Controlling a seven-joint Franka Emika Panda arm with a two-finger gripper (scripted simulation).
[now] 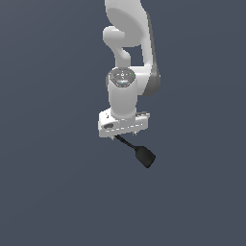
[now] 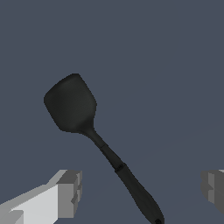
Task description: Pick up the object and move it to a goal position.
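The object is a small matte black spatula point(image 1: 144, 156) with a thin handle and a flat rounded head. In the exterior view it lies just below my gripper point(image 1: 123, 135), its head sticking out toward the exterior view's right. In the wrist view the spatula point(image 2: 72, 105) lies slantwise, and its handle runs down between my two grey fingertips point(image 2: 70, 192), which stand wide apart on either side without touching it. The gripper point(image 2: 141, 189) is open, directly over the handle. How far above the handle it is I cannot tell.
A plain dark blue-grey surface point(image 1: 53, 192) fills both views. The white arm point(image 1: 126, 57) hangs down from the top of the exterior view. No goal marker shows.
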